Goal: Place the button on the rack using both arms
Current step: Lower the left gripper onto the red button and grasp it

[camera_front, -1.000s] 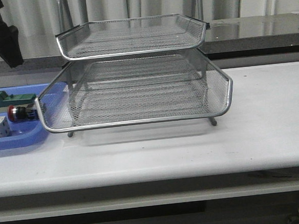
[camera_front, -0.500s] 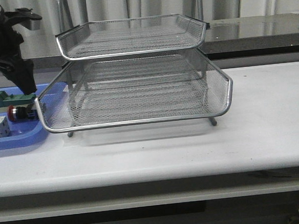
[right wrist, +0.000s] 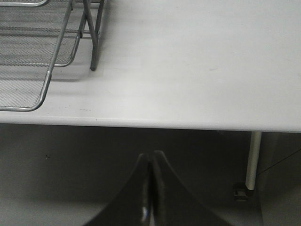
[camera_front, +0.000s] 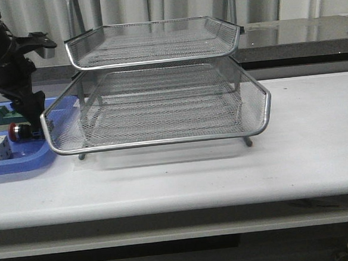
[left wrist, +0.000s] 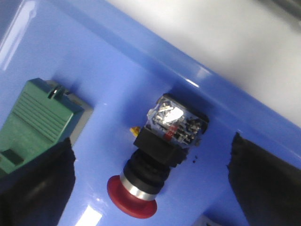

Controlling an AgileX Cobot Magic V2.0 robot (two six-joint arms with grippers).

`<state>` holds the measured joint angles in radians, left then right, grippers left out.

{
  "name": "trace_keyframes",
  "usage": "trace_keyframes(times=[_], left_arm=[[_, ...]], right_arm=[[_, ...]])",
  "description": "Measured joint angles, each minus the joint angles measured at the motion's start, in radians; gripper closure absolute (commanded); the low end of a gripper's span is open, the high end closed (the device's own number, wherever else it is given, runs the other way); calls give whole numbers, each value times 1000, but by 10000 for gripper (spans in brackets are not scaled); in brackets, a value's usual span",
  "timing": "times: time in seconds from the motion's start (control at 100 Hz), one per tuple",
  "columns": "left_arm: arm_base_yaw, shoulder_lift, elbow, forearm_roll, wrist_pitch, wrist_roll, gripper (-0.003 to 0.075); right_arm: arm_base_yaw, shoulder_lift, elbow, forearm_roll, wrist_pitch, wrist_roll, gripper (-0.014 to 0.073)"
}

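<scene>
step in hand: approach and grasp of the push-button switch. the switch lies on its side on the floor of the blue plastic bin, at the left end of the tabletop, just beside the left edge of the wire-mesh rack. a green block lies near it in the same bin.

the left gripper hangs low over the bin. its jaws are spread apart, one finger on each side of the switch, neither touching it. the red mushroom head points toward the camera side of the wrist view.

the right gripper sits off the near edge of the tabletop, well apart from the rack, with its jaws pressed together and holding nothing.

next move, as judged: lower the left gripper until the fingers flank the black barrel, then close on it. the barrel is round and may roll; a centred grip is advisable. the rack trays appear to hold nothing, so placement is not yet done.
</scene>
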<state>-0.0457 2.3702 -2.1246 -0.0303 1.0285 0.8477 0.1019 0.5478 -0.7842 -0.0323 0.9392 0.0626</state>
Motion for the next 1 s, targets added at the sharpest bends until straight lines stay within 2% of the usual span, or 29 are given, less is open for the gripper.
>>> trace_keyframes(times=[0.3,1.0], left_arm=[[0,15,0,0,-49,13,84],[0,77,-6,2,-54,15,84]], right_arm=[[0,0,0,0,0,0,662],[0,0,0,0,0,0,662]])
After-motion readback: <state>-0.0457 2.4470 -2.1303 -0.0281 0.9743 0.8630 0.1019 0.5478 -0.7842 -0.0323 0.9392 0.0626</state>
